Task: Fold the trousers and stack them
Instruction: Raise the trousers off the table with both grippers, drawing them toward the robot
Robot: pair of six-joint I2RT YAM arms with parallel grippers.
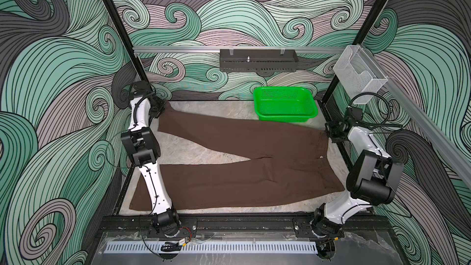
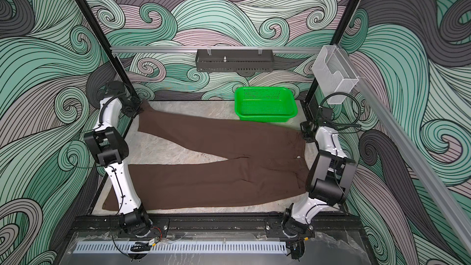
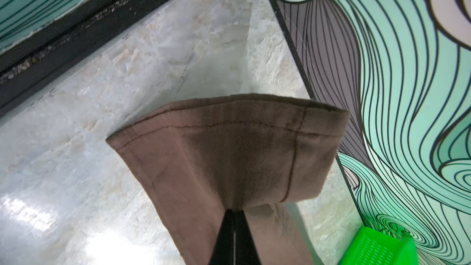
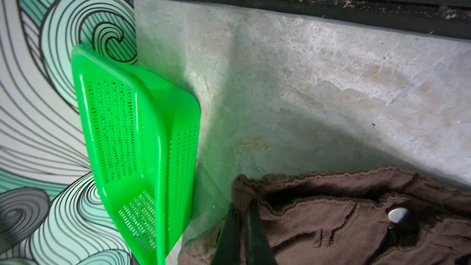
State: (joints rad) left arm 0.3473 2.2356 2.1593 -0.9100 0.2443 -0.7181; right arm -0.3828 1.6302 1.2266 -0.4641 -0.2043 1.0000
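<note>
The trousers [image 1: 242,154] lie spread flat on the counter [image 1: 193,149], with the waist at the right and the two legs opening toward the left. The left jaws are closed tight on the hem [image 3: 229,149] of the far leg, near the far left corner, and this hem seems to be raised a little from the counter. The right jaws are pinched on the far corner of the waistband [image 4: 331,200], just beside the green basket [image 1: 285,117]. A metal button [image 4: 398,214] shows on the waistband.
</note>
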